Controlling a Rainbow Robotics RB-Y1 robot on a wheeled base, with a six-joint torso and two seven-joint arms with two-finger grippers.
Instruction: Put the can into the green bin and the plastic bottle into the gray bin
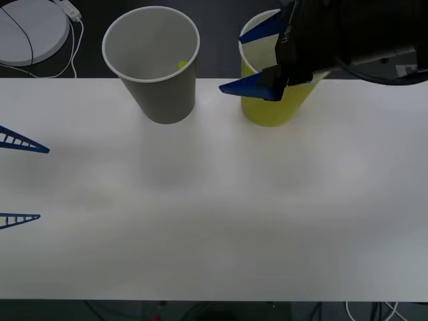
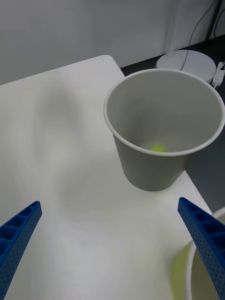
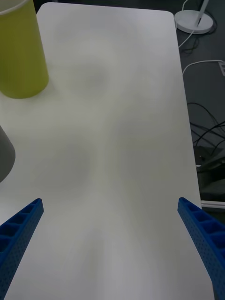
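The green bin (image 1: 274, 110) is partly hidden by the wide-spread right pincer (image 1: 257, 59), beside the gray bin (image 1: 155, 67); the left pincer (image 1: 20, 180) is held wide over the desk (image 1: 214, 221).

On the table (image 1: 214, 221), the gray bin (image 1: 152, 63) stands just left of the green bin (image 1: 271, 107); my right gripper (image 1: 257, 60) hangs over the latter.
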